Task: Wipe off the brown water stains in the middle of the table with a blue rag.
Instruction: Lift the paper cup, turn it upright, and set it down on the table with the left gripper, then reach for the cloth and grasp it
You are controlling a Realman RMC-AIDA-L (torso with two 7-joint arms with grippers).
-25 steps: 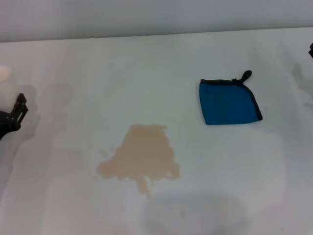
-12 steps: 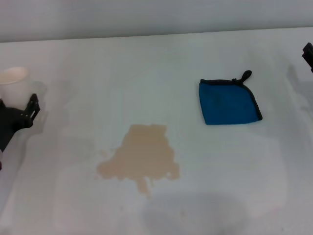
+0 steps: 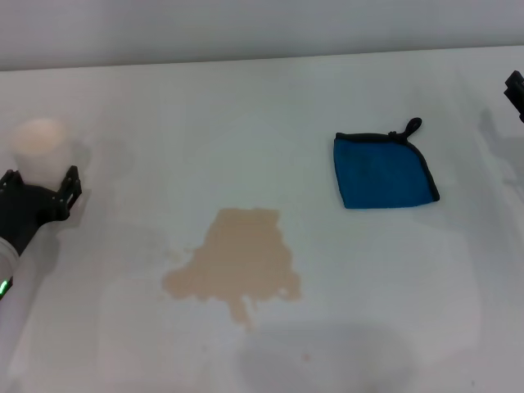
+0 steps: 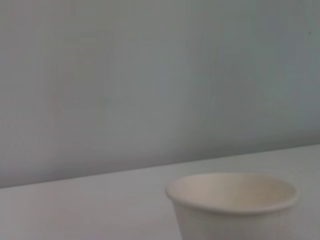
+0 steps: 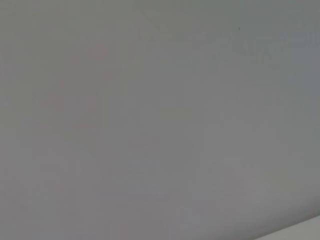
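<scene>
The brown water stains [image 3: 237, 264] form a tan puddle with small drips on the white table [image 3: 246, 106], near the middle front. The blue rag [image 3: 383, 170], with black edging and a loop at its far corner, lies flat to the right of and beyond the puddle. No gripper touches it. My left gripper [image 3: 41, 180] is at the far left, part-open, its fingers [image 3: 72, 182] around a paper cup. Only a dark sliver of my right gripper [image 3: 516, 90] shows at the far right edge, well away from the rag.
A white paper cup [image 3: 39, 137] with a beige inside is held between the left gripper's fingers. It also shows close up in the left wrist view [image 4: 232, 202]. The right wrist view shows only a grey wall.
My left gripper has come in from the left edge towards the right. The paper cup it holds also sits farther right than before. The rag and puddle have not moved.
</scene>
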